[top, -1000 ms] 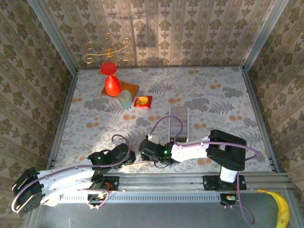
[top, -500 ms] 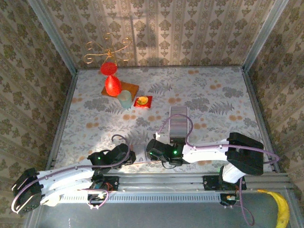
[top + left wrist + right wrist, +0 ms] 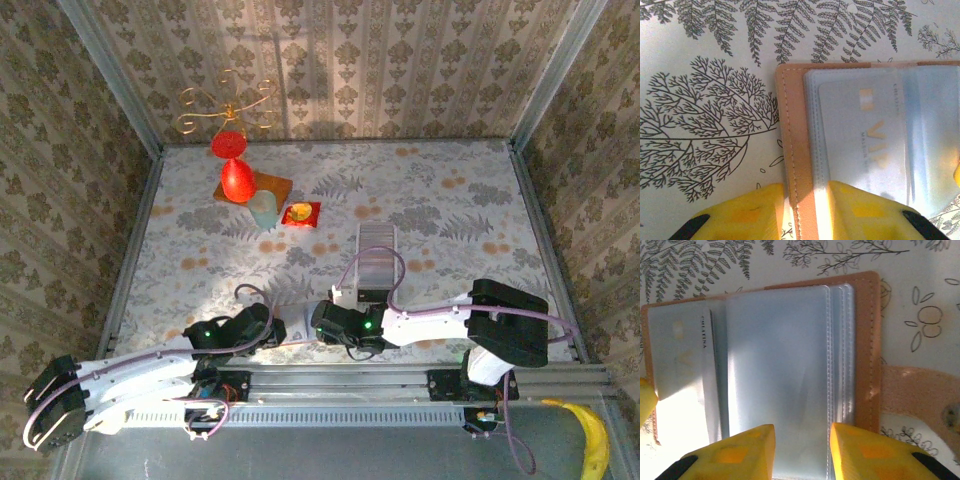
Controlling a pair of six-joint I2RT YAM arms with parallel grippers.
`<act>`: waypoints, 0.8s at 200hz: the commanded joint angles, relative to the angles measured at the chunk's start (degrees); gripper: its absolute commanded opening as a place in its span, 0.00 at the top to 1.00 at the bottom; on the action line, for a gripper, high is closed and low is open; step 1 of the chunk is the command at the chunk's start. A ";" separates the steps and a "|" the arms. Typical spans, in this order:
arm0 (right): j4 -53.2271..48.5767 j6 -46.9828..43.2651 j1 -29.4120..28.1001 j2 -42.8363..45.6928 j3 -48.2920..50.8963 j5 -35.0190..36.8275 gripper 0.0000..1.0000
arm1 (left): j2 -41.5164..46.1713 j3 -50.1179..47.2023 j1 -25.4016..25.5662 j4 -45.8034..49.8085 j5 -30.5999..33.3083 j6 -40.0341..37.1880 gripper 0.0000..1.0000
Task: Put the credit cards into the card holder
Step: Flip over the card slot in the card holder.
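Left wrist: credit card (image 3: 860, 130) cropped, seemingly sleeved

Cropped, covered, blurred

Crops the card holder (image 3: 790, 125) at right and bottom in the left wrist view, buries its near edge under yellow fingers (image 3: 740, 215). Clips the strap (image 3: 920, 390) at the right wrist view's edge. Leaves the credit card (image 3: 860, 150) small print unreadable.

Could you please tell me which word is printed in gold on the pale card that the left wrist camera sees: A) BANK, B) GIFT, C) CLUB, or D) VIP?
D, since the gold letters running along the pale card spell VIP.
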State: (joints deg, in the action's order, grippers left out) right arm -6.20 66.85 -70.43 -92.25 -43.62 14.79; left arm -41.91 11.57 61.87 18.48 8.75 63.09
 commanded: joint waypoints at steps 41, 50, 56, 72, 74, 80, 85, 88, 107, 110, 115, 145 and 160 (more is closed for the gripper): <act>2.78 1.68 -0.76 -2.84 -1.65 -0.75 0.59 | 1.17 -1.38 0.61 3.54 -1.02 1.42 0.71; 3.65 1.79 -0.76 -2.93 -1.74 -0.90 0.59 | 1.29 -1.38 0.55 3.62 -0.94 1.42 0.71; 4.21 1.88 -0.75 -2.94 -1.74 -1.06 0.59 | 1.37 -1.37 0.57 3.72 -0.93 1.42 0.71; 5.53 2.21 -0.75 -3.11 -1.76 -1.40 0.58 | 1.57 -1.29 0.57 4.02 -0.83 1.38 0.71; 5.68 2.23 -0.76 -3.11 -1.74 -1.47 0.58 | 1.63 -1.29 0.55 4.09 -0.84 1.37 0.70; 6.26 2.39 -0.76 -3.11 -1.67 -1.64 0.58 | 1.73 -1.29 0.57 4.12 -0.74 1.32 0.70; 6.53 2.48 -0.76 -3.04 -1.65 -1.68 0.58 | 1.83 -1.29 0.57 4.11 -0.65 1.34 0.70; 6.70 2.49 -0.76 -3.03 -1.65 -1.71 0.58 | 1.91 -1.29 0.54 4.17 -0.67 1.33 0.70; 7.81 2.83 -0.75 -2.84 -1.47 -1.87 0.58 | 2.26 -1.20 0.54 4.41 -0.40 1.33 0.69; 7.94 2.84 -0.76 -2.77 -1.43 -1.86 0.58 | 2.31 -1.20 0.54 4.39 -0.40 1.28 0.69; 8.18 2.86 -0.76 -2.80 -1.39 -1.87 0.58 | 2.36 -1.20 0.54 4.38 -0.32 1.25 0.69; 9.85 3.25 -0.71 -2.59 -1.21 -2.23 0.58 | 2.45 -1.12 0.54 4.42 -0.26 1.25 0.68; 10.28 3.37 -0.76 -2.50 -1.12 -2.25 0.57 | 2.45 -1.03 0.54 4.43 -0.14 1.25 0.68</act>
State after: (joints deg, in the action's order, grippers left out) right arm 2.13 69.06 -70.78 -94.28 -44.62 12.69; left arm -39.97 11.25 61.95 20.14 8.58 63.42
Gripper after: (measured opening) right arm 0.423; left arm 0.316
